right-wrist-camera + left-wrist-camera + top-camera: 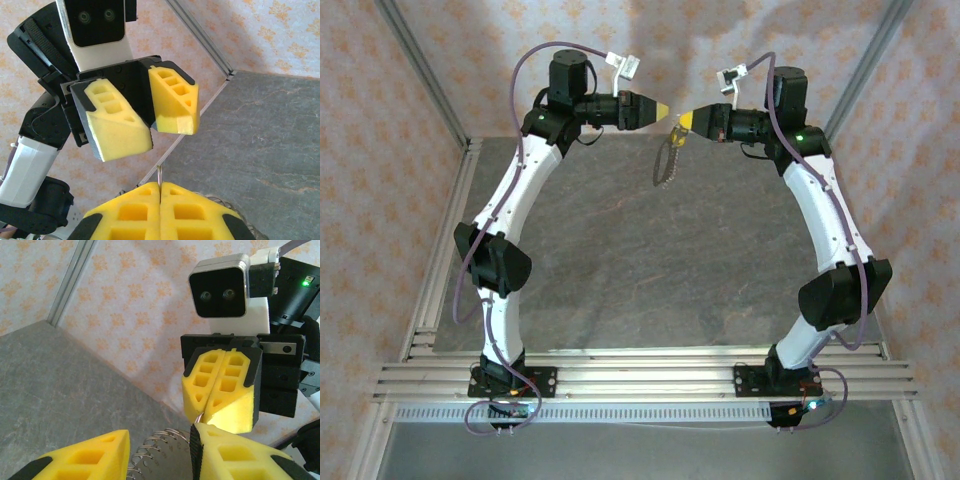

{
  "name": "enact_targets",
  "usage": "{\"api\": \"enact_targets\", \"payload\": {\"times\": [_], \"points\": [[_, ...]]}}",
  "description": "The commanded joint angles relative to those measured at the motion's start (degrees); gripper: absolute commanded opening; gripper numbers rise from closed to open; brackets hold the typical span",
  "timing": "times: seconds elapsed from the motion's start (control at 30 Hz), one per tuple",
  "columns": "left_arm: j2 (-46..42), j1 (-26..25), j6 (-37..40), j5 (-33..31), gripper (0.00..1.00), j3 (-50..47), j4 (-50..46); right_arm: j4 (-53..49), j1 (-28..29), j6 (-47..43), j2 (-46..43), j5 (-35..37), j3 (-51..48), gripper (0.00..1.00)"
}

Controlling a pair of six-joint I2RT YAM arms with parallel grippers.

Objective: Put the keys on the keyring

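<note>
In the top view my right gripper [684, 122] is shut on the top of the keyring [666, 165], a thin brownish loop that hangs down over the grey table. A small yellow-orange key [673, 139] seems to hang on the loop just under the tips. A bit of the keyring's wire [159, 172] sticks up from my shut right gripper [160, 184]. My left gripper [666, 108] faces it tip to tip, just apart. Its jaws [159, 432] stand open, with the keyring's coiled part [155, 447] seen through the gap. Nothing lies between the left fingers [125, 135].
The grey stone-look table [620, 260] spreads below both raised arms. Aluminium frame posts [420, 70] and patterned cloth walls stand close behind and beside the grippers. An aluminium rail [640, 375] carries both arm bases at the near edge.
</note>
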Motion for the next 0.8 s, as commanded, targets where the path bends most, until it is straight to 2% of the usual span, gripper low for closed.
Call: {"api": "enact_targets", "payload": {"times": [0.0,0.33,0.77], "points": [[-1.47,-1.22,3.05,2.70,0.37,3.42,-2.99,1.07,-0.28,-0.99,-0.91,-0.66,-0.01,0.00],[-0.43,-2.30,3.62,3.12,0.33,4.83,-4.01,1.15,-0.33,-1.08,-1.02,-0.77,-0.52,0.00],[0.33,-2.39,5.28,3.78,0.19,4.87,-6.03,1.24,-0.38,-1.10,-1.01,-0.67,-0.68,0.00]]}}
